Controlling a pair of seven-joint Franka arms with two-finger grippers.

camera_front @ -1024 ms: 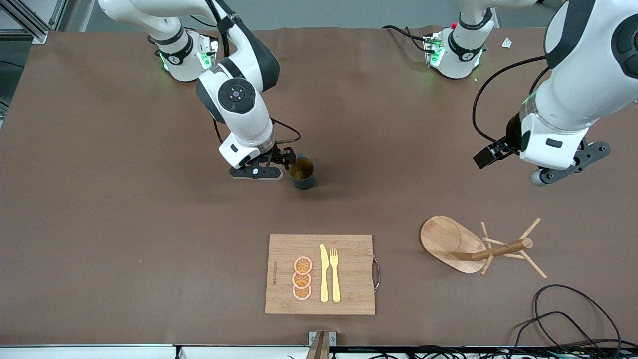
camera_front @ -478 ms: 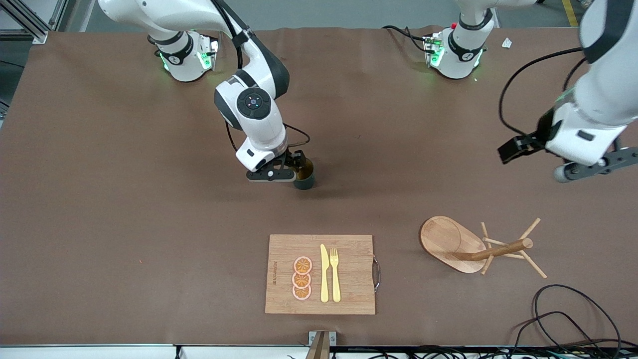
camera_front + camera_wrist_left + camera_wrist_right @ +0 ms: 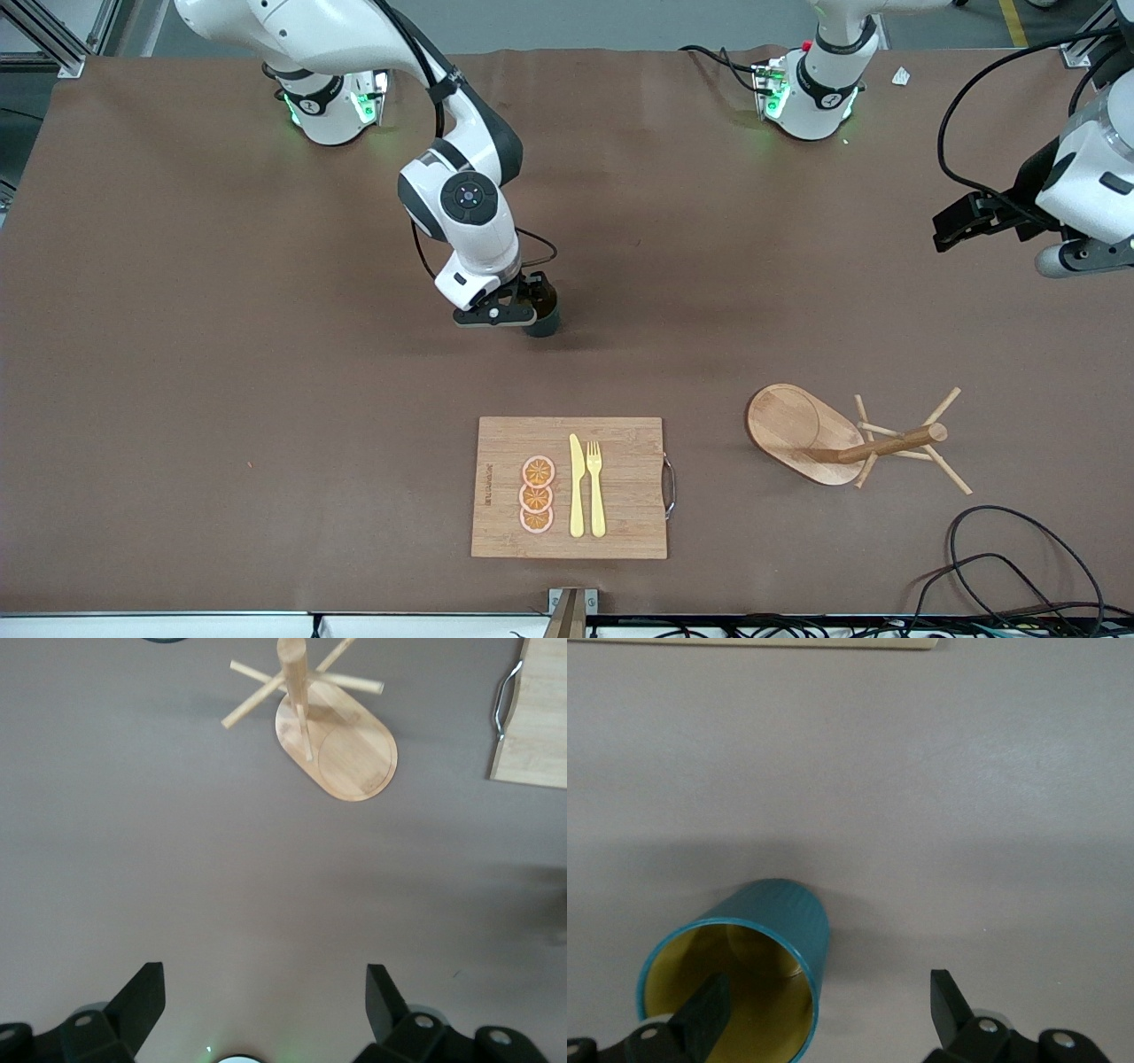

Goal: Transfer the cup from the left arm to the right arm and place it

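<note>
The dark teal cup (image 3: 546, 321) stands upright on the brown table near its middle, mostly hidden under my right gripper (image 3: 518, 306). In the right wrist view the cup (image 3: 784, 917) shows its yellowish inside. My right gripper (image 3: 827, 988) is open across the cup's wall, with one finger (image 3: 709, 1010) inside the cup and the other outside it. The handle is hidden. My left gripper (image 3: 1085, 257) is up in the air over the left arm's end of the table, away from the cup. In its own view it (image 3: 266, 979) is open and empty.
A wooden cutting board (image 3: 620, 523) with orange slices (image 3: 537, 494), a yellow knife and a fork lies nearer to the front camera than the cup. A wooden peg rack (image 3: 842, 439) stands toward the left arm's end. Black cables (image 3: 1019, 567) lie at the front corner.
My right gripper has moved down onto the cup, so one finger is now inside it. My left arm has drawn away toward its end of the table.
</note>
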